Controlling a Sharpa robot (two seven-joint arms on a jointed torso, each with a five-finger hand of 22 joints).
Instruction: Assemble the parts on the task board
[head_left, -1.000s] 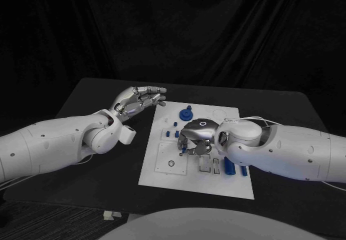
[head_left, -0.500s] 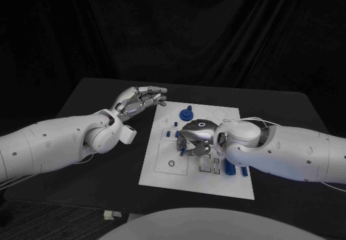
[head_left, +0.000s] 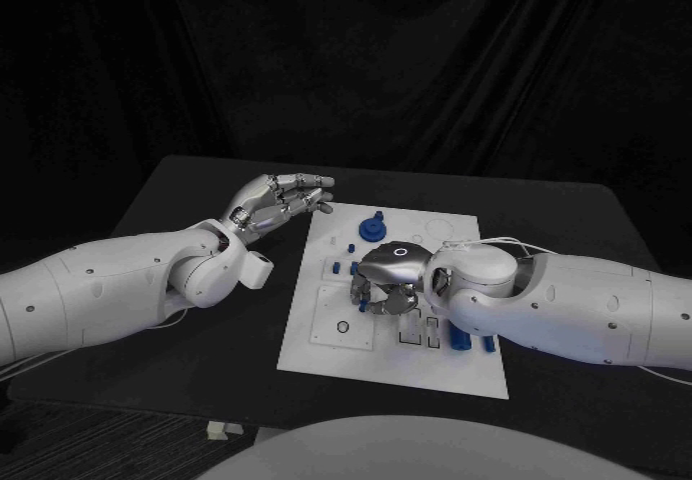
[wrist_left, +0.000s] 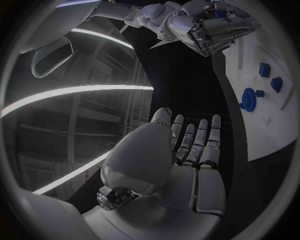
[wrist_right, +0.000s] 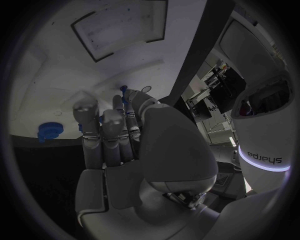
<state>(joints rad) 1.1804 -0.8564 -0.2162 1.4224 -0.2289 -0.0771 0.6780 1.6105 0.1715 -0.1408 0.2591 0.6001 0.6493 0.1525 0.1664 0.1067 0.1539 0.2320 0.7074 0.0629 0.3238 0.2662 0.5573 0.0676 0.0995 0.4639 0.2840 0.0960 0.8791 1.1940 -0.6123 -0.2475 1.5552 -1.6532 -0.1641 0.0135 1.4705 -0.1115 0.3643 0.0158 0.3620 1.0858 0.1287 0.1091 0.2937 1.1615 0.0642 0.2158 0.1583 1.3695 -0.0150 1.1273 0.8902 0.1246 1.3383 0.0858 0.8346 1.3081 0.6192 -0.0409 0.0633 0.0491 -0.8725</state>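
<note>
The white task board (head_left: 325, 345) lies in the middle of the black table. My right hand (head_left: 387, 282) hangs over the board's centre with its fingers curled down. In the right wrist view a small blue part (wrist_right: 124, 90) sits pinched between the fingertips of that hand (wrist_right: 125, 135). The left wrist view shows the same hand (wrist_left: 209, 27) closed, with blue among its fingers. My left hand (head_left: 281, 198) hovers with fingers apart, holding nothing, beside the board's far left corner. A round blue part (head_left: 372, 229) stands at the board's far edge.
Small blue pieces (head_left: 340, 267) lie on the board left of my right hand. Two long blue pieces (head_left: 459, 335) lie near its right edge, close under my right forearm. A square inset plate (head_left: 343, 328) sits at the board's near left.
My right hand has crept a little to the left over the board's centre, its fingers staying curled. The left arm and hand have not moved.
</note>
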